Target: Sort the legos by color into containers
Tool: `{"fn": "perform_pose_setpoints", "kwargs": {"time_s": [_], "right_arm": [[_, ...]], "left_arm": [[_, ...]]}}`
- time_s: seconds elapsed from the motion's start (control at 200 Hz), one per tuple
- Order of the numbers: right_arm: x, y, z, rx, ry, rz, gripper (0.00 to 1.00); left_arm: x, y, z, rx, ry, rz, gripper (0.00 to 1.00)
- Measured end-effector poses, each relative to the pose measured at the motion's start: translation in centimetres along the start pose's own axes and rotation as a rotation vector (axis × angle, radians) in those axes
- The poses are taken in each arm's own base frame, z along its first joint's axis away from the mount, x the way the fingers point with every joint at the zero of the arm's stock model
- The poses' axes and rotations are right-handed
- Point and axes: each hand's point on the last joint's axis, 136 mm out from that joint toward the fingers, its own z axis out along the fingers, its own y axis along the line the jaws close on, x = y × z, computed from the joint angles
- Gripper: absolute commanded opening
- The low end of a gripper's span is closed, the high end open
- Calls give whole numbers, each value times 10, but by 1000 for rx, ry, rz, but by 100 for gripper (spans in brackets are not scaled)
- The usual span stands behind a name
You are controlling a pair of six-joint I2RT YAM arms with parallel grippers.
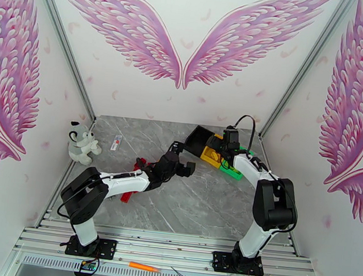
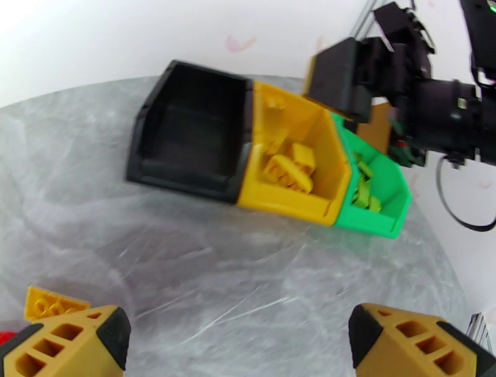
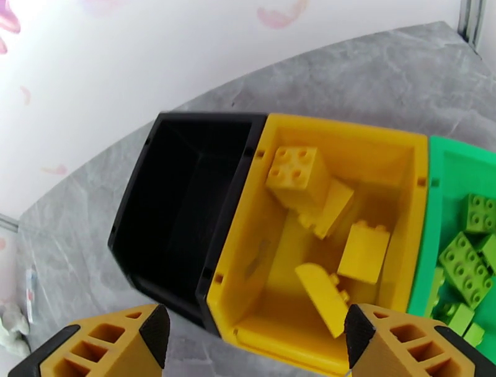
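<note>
The black bin [image 3: 180, 204], yellow bin [image 3: 397, 155] and green bin [image 3: 449, 180] stand in a row at the back right of the table. The black bin is empty. Several yellow legos [image 3: 297, 173] lie in the yellow bin, and several green legos [image 3: 465, 257] in the green one. My right gripper [image 3: 254, 347] hangs open just above the yellow bin, holding nothing. My left gripper [image 2: 239, 347] is open over bare table, short of the bins [image 2: 291, 167]. A yellow lego [image 2: 46, 304] lies just outside its left finger [image 2: 68, 341]. Red legos [image 1: 127, 196] lie partly under the left arm.
A grey-white plush dog [image 1: 82, 143] sits at the table's left edge, with a small white-and-orange tube [image 1: 116, 142] beside it. The grey marble table [image 1: 201, 200] is bare between the arms. An orange tool [image 1: 143, 267] lies on the front rail.
</note>
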Motion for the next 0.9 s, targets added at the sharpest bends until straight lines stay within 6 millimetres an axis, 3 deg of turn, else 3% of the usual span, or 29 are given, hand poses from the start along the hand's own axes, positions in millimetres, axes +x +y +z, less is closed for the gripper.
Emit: {"fn": "perform_pose_setpoints", "kwargs": {"time_s": [0.2, 0.4, 0.675, 0.9], "right_arm": [[37, 53, -9, -135, 63, -107, 82], [84, 110, -17, -264, 135, -246, 70], [176, 169, -10, -375, 295, -412, 68], [222, 198, -6, -416, 363, -489, 65]], "left_arm": [[5, 64, -40, -131, -39, -72, 99], [7, 118, -83, -245, -101, -151, 99], [26, 158, -116, -325, -133, -230, 99], [52, 171, -125, -353, -105, -261, 99]]}}
